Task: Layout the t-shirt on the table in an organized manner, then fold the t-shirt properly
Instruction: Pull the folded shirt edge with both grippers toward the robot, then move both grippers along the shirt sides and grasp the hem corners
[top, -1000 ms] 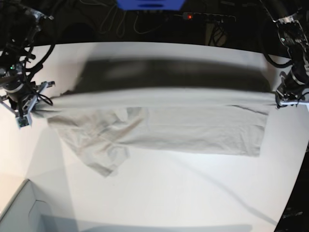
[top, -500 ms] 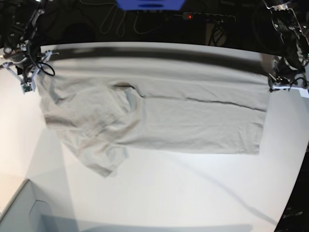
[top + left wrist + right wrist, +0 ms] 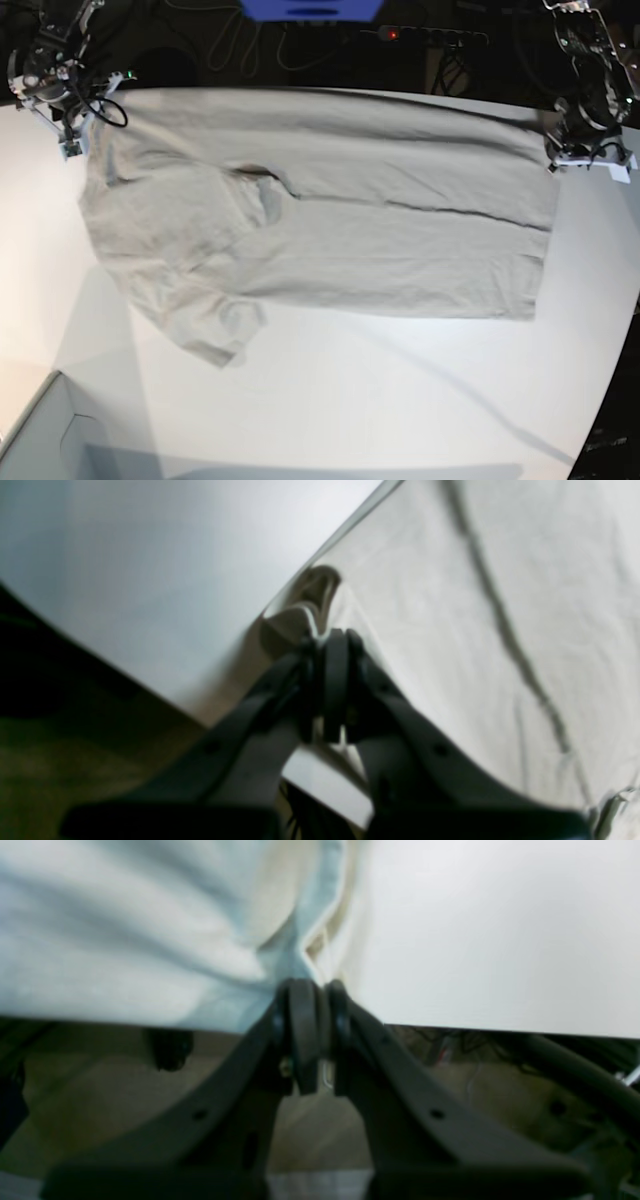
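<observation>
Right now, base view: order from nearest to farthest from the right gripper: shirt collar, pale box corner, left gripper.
From the right gripper, at the far left, pinching the t-shirt:
1. Shirt collar, mid-left on the cloth.
2. Pale box corner, bottom left, off the shirt.
3. Left gripper, far right, clamping the opposite shirt corner.

Base overhead, wide; wrists close behind tools (shared: t-shirt (image 3: 330, 230)).
</observation>
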